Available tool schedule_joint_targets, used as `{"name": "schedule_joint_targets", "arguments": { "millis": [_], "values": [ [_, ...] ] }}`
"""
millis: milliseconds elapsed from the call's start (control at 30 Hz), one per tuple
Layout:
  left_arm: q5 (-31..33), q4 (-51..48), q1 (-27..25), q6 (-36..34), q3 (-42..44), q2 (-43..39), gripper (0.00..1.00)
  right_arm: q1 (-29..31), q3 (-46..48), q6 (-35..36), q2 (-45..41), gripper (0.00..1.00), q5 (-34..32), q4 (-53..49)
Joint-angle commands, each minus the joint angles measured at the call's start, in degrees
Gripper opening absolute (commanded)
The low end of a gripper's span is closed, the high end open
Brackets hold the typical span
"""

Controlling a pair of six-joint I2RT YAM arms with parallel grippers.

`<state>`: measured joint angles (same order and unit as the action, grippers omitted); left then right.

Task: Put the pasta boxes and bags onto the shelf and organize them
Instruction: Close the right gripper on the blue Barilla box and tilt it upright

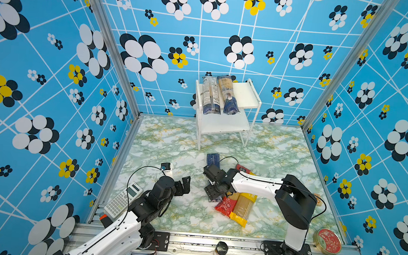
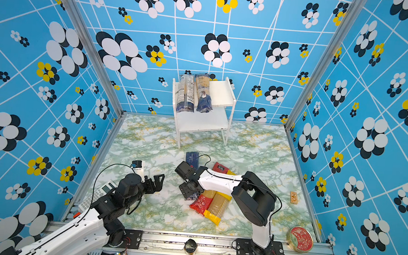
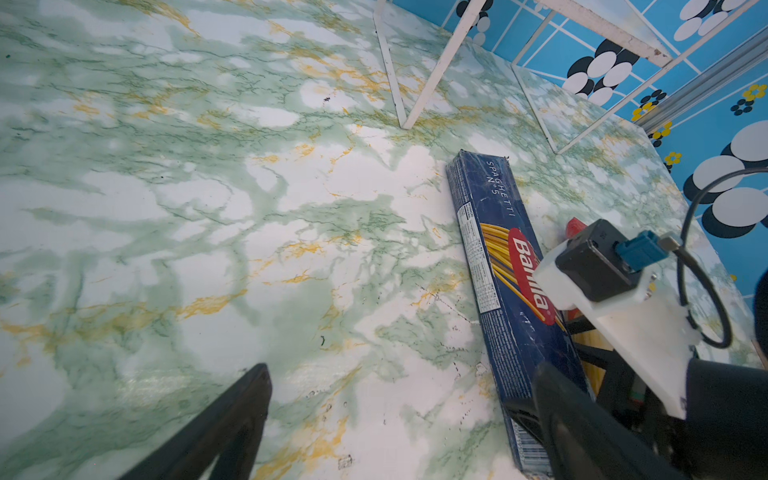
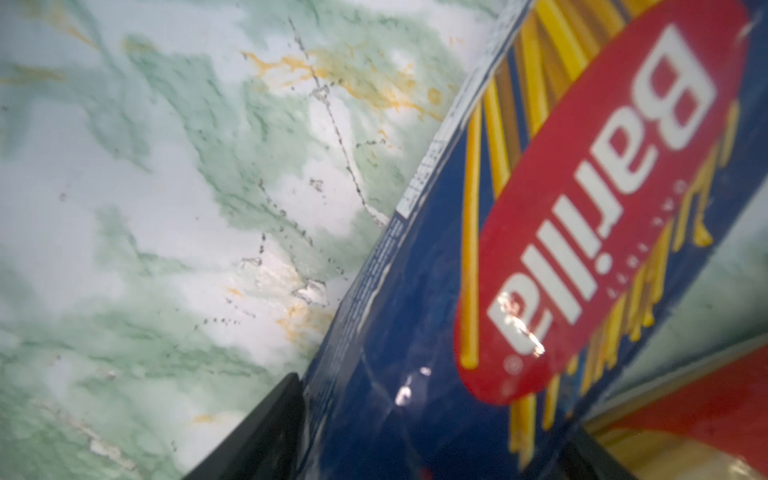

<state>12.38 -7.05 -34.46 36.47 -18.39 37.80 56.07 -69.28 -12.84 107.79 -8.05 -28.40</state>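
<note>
The white shelf [image 1: 244, 92] [image 2: 222, 92] stands at the back, with two clear, dark-blue-ended bags [image 1: 210, 96] [image 1: 229, 95] lying side by side on the left of its top board. A dark-blue Barilla box [image 1: 213, 160] [image 3: 498, 257] [image 4: 415, 374] lies flat on the marble table. My right gripper [image 1: 213, 195] [image 4: 436, 415] is down over its near half, and its jaws press against both long sides. Beside it lie a red-ended bag [image 1: 226, 204] and a yellow-ended bag [image 1: 242, 208]. My left gripper [image 1: 184, 185] [image 3: 403, 370] hovers open to the left of the box, holding nothing.
A grey calculator [image 1: 122, 200] lies at the table's front left, under the left arm. A round red-lidded tin [image 1: 328, 241] sits at the front right corner. A small tan card [image 2: 293, 197] lies by the right wall, and a small jar [image 1: 221, 249] stands on the front rail.
</note>
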Motion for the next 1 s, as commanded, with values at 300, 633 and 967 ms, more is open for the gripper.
{"name": "schedule_joint_targets", "arguments": {
  "millis": [300, 633, 967],
  "values": [
    [-1.58, 2.94, 0.95, 0.27, -0.79, 2.59, 0.99, -0.44, 0.24, 2.53, 0.94, 0.95, 0.73, -3.21],
    [-1.46, 2.73, 1.67, 0.27, -0.37, 2.52, 0.99, -0.36, 2.46, 3.20, 0.11, 0.59, 0.43, -1.95],
    [-1.84, 3.46, 1.94, 0.68, -0.42, 3.42, 0.99, -0.78, 0.78, 6.33, -3.32, 0.30, 1.94, -1.19]
  ]
}}
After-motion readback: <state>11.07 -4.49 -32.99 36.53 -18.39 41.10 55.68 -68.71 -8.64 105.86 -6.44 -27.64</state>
